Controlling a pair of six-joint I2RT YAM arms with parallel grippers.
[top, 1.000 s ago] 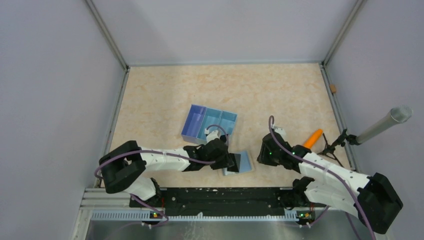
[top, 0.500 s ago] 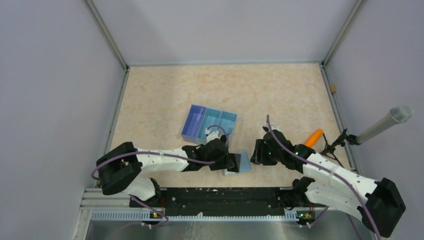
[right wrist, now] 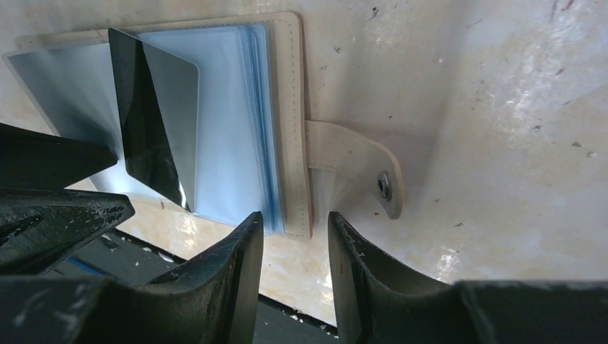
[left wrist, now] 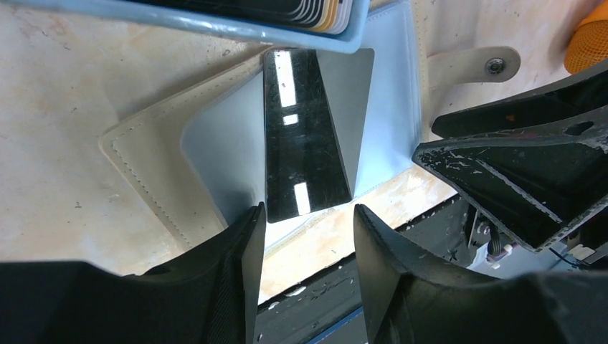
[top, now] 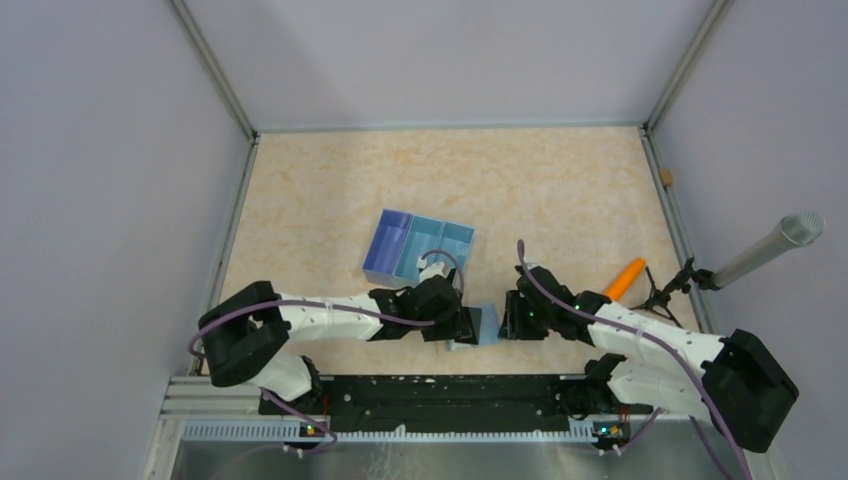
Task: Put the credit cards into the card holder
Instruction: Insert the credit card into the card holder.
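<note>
Beige holder (left wrist: 136, 150) — edge hidden, tray (left wrist: 215, 25) cropped

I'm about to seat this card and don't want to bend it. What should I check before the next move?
1. The card holder lies open: ok.
2. The card is inside the sleeves: not ok, all of it shows on top of them.
3. The left gripper grips the card: not ok, it lies beyond the open fingertips.
4. The right gripper pins the holder: cannot tell; open, straddling its strap-side edge.
5. The strap lies clear of the sleeves: ok.
</note>
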